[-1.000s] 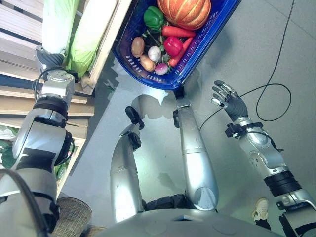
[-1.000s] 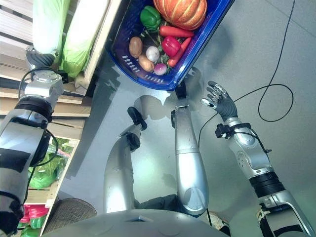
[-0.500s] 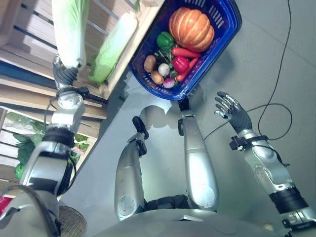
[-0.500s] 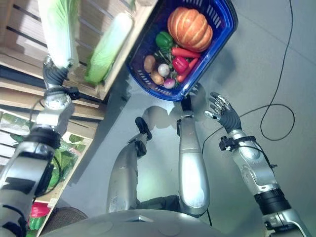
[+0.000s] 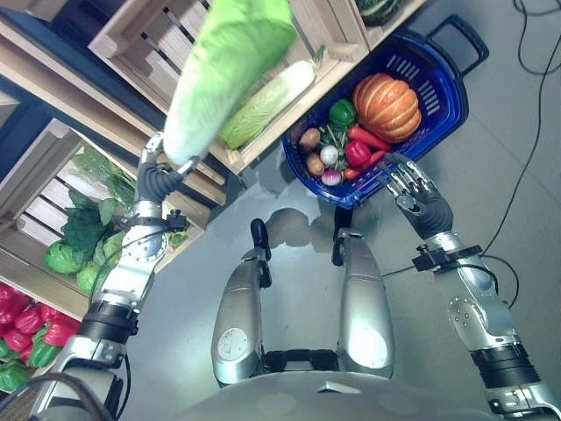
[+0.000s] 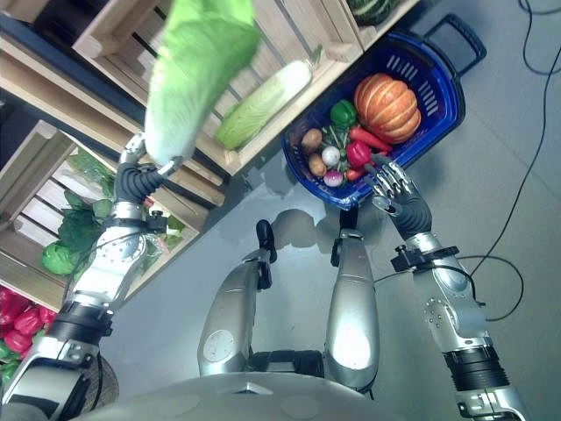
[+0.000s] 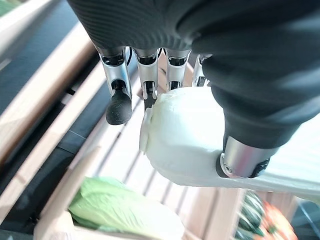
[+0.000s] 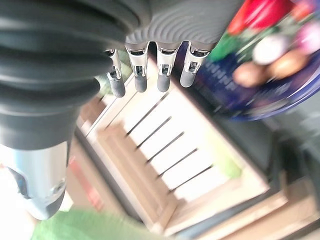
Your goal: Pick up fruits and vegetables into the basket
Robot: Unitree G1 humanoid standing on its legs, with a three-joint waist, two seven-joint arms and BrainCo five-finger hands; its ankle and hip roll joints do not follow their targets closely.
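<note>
My left hand [image 5: 156,178] is shut on the white stem end of a long green cabbage [image 5: 224,70], holding it up in front of the wooden crates; the left wrist view shows my fingers [image 7: 119,105] and thumb curled round its pale base [image 7: 185,135]. A second cabbage [image 5: 263,105] lies in the crate behind. The blue basket [image 5: 438,105] sits on the floor with a pumpkin [image 5: 387,101], green pepper [image 5: 342,113], red pepper [image 5: 357,153], carrots, a potato and other small vegetables. My right hand [image 5: 414,189] hovers open by the basket's near rim.
Wooden crates [image 5: 140,44] stand stacked on the left. A lower crate holds leafy greens [image 5: 79,232], and red and green peppers [image 5: 17,333] lie at the far lower left. Grey floor [image 5: 517,175] spreads to the right of the basket.
The camera has swung, shifting the whole scene. My left hand has lifted the cabbage up clear of the crate. My right hand has come closer to the basket's rim.
</note>
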